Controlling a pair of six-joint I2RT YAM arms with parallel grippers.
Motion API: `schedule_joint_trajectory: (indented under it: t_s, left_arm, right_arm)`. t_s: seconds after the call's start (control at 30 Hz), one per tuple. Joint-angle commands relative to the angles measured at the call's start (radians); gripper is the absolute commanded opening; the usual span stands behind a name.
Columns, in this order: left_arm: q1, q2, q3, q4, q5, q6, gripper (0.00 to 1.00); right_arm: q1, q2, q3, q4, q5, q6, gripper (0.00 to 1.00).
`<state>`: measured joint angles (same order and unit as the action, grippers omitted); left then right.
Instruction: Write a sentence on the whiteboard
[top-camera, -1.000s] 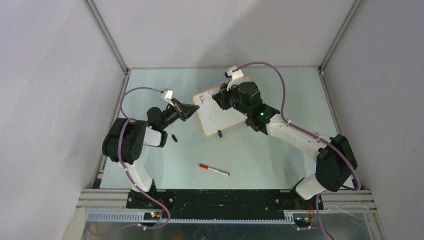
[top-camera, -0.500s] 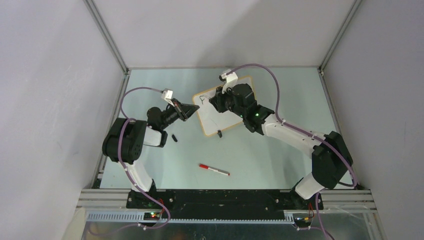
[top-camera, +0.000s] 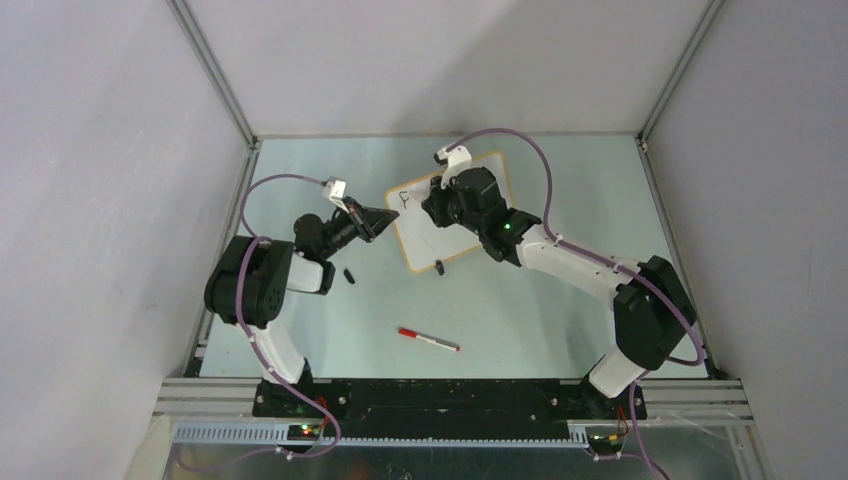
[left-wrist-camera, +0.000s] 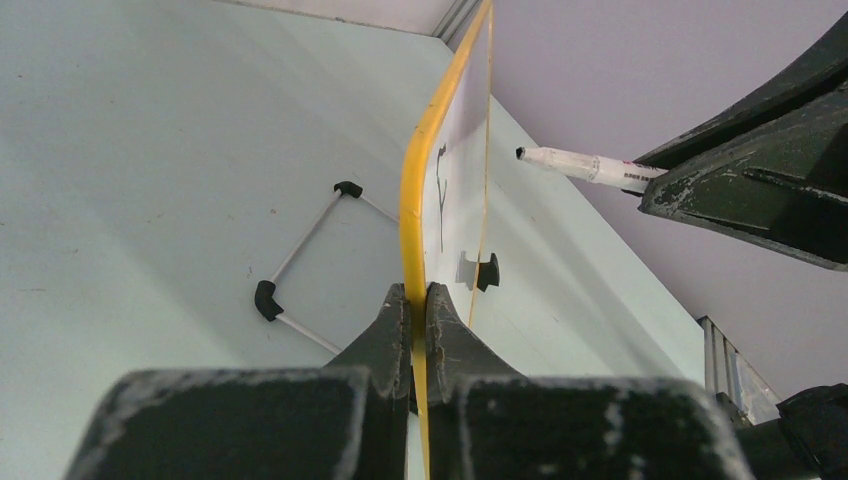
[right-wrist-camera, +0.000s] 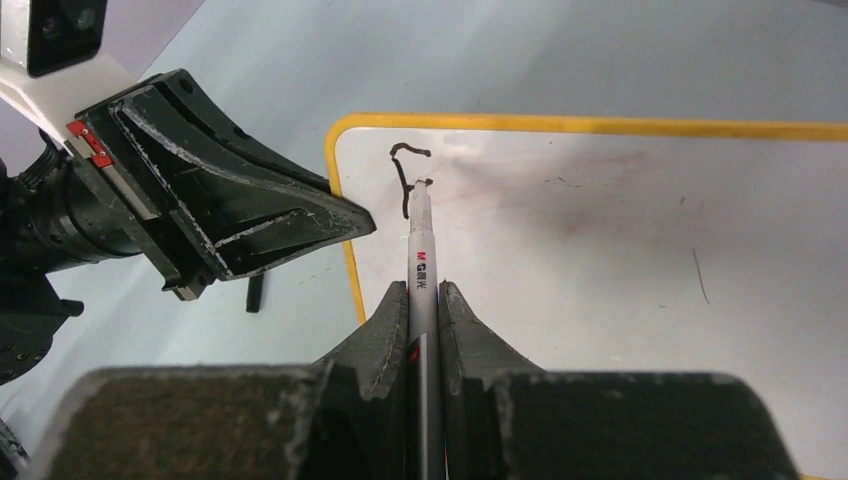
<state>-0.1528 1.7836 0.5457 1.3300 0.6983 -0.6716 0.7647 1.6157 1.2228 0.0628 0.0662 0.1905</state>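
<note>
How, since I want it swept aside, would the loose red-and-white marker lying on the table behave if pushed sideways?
The marker looks slim and round, so it would probably roll rather than slide. It seems light, so a nudge may send it well across the smooth table. Nothing lies against it to stop it.

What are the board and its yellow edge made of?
The board looks like smooth, glossy white plastic or coated metal: it reflects things and shows faint smudges. Its yellow edge could be painted wood or plastic; hard to tell.
</note>
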Motion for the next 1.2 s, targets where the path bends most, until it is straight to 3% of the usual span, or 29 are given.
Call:
schedule_joint_trajectory:
  t_s: [0.0,1.17]
  left_arm:
    - [-0.009,-0.029,0.005,-0.018,-0.009,0.09,0.0]
    - [-0.008,-0.029,0.005,-0.021,-0.009,0.093,0.0]
  right_arm:
    - [0.002,0.005,0.059,-0.007,0.035,0.004,0.0]
    - [-0.005,0.078,0.143,-0.115,0.063,0.007,0.0]
